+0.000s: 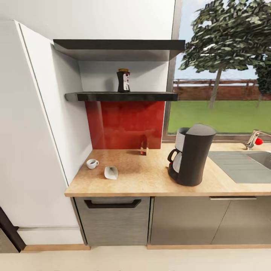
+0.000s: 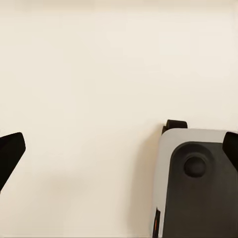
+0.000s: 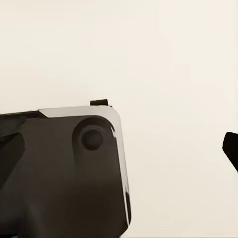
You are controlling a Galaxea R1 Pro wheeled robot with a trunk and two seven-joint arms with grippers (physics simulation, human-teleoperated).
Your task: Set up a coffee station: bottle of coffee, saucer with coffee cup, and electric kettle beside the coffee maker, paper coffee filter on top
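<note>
the left gripper (image 2: 119, 148) hangs over pale floor (image 2: 89, 74), its two dark fingertips (image 2: 10, 151) set wide apart at the edges of the left wrist view with nothing between them; beside it sits part of the robot's grey and black base (image 2: 198, 188). the right gripper (image 3: 121, 148) is likewise spread wide and holds nothing, one fingertip (image 3: 230, 146) dark against the floor, above another part of the base

in the head view the nearest things are dark grey cabinet fronts (image 1: 113, 220) under the countertop (image 1: 146, 177). toward the counter's left end lies the filter (image 1: 111, 172), and just beside it, further left and a bit further back, stands the cup (image 1: 91, 163), upright. the coffee maker (image 1: 191, 154) stands well apart from them to the right, near the front edge, its carafe handle facing left; the steel sink (image 1: 241, 165) is just to its right, with a tap (image 1: 254, 140) behind. a small dark bottle (image 1: 143, 146) stands at the back by the red splashback (image 1: 124, 124). above, the coffee bottle (image 1: 124, 80) stands upright on the lower shelf (image 1: 120, 96), an upper shelf (image 1: 118, 45) over it. a window (image 1: 226, 75) at right shows a tree and grass
</note>
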